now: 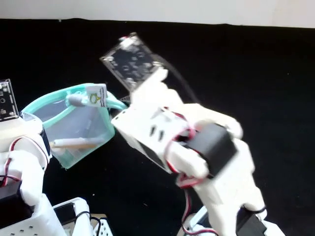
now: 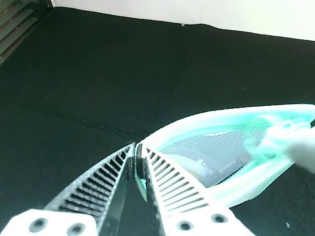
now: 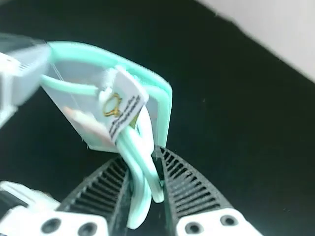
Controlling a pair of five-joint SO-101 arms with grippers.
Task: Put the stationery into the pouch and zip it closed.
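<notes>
Right end effector (image 3: 145, 158) clamps pouch (image 3: 74, 78) beside its illegible tag (image 3: 121, 111).

Pouch (image 1: 74, 132): mint-green trim, clear walls. Tag (image 1: 97, 94) on pouch top edge: white, yellow-green mark. Pencil (image 1: 74, 143) inside pouch: pale tan. Table (image 1: 256, 73) under pouch: black. Left gripper (image 2: 138, 147) at pouch edge: ribbed lattice, black and white.
</notes>
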